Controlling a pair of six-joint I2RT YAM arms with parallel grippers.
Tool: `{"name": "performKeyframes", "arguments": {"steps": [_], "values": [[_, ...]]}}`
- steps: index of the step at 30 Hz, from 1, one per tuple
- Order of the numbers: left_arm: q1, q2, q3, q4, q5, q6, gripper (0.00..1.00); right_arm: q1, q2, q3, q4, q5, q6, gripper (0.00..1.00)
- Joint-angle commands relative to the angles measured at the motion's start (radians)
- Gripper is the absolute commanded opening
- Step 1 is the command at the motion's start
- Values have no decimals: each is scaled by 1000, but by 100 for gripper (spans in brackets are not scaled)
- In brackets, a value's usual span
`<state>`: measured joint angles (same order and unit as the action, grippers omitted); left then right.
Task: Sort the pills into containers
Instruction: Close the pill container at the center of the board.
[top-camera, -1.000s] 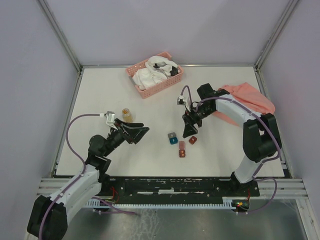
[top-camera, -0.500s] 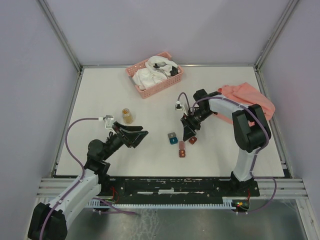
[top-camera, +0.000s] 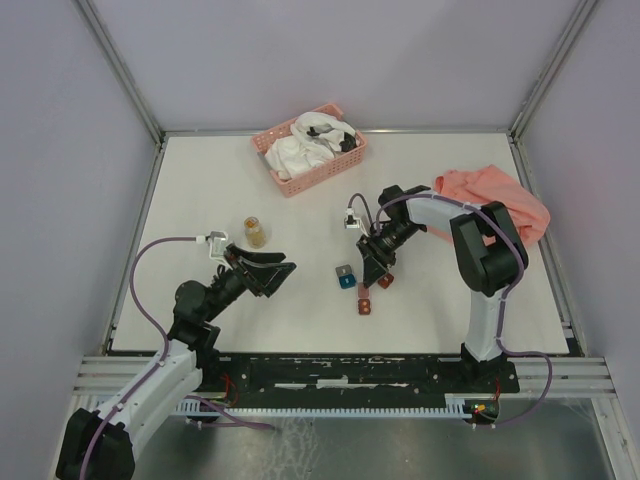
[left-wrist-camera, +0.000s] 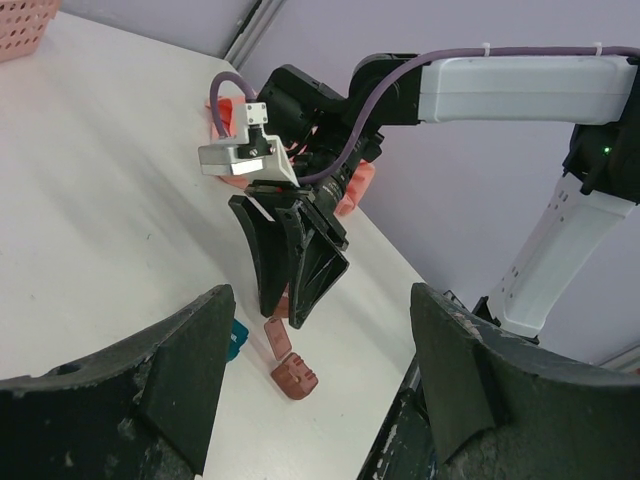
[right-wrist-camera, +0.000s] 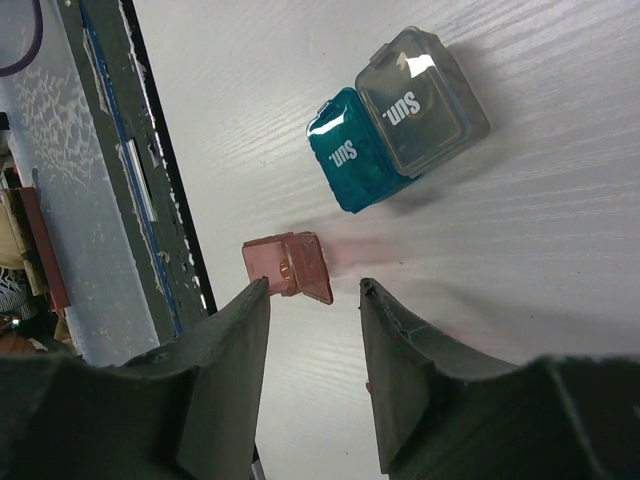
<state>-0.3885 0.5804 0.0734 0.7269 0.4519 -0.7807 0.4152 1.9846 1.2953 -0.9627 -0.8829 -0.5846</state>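
1. The teal box (top-camera: 347, 282) lies on the white worktop (top-camera: 200, 180). The right wrist view shows "Sun." printed on its lid (right-wrist-camera: 345, 160).
2. The grey box (top-camera: 343, 270) touches the teal box on its far side. It carries the same word on a clear, greyish lid (right-wrist-camera: 425, 100).
3. One dark red box (top-camera: 364, 298) sits just beside the teal box, on its near right side. From the right wrist it looks to be lying open (right-wrist-camera: 290, 265).
4. A second dark red box (top-camera: 385, 281) lies a little farther right of the teal box, apart from the first.
5. The pills (top-camera: 255, 234) are a golden mass inside a small clear jar (top-camera: 255, 229). The jar stands upright well to the left of the teal box and somewhat farther back.
6. The right pincer (top-camera: 373, 270) points down just right of the teal box, between it and the second dark red box. Its jaws are parted and bare worktop shows between them in its own camera (right-wrist-camera: 315, 310). Whether the tips touch the worktop cannot be told.
7. The left pincer (top-camera: 272, 270) hangs left of the teal box, between it and the jar, with jaws spread wide and nothing between them. Its camera (left-wrist-camera: 320, 390) looks across at the right pincer (left-wrist-camera: 283, 312).
8. A pink basket (top-camera: 290, 182) of white cloth lies far behind the teal box.
9. A pink cloth (top-camera: 495, 200) is bunched well to the teal box's right.
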Motion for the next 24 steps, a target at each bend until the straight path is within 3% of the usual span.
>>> {"name": "performKeyframes", "arguments": {"steps": [1, 7, 24], "values": [[-1, -9, 1, 16, 16, -40, 77, 5, 20, 46, -29, -54, -16, 47], [0, -10, 4, 16, 18, -42, 77, 5, 57, 72, -77, -78, -42, 32], [-1, -13, 5, 16, 23, -48, 77, 6, 72, 84, -97, -93, -53, 21]]}}
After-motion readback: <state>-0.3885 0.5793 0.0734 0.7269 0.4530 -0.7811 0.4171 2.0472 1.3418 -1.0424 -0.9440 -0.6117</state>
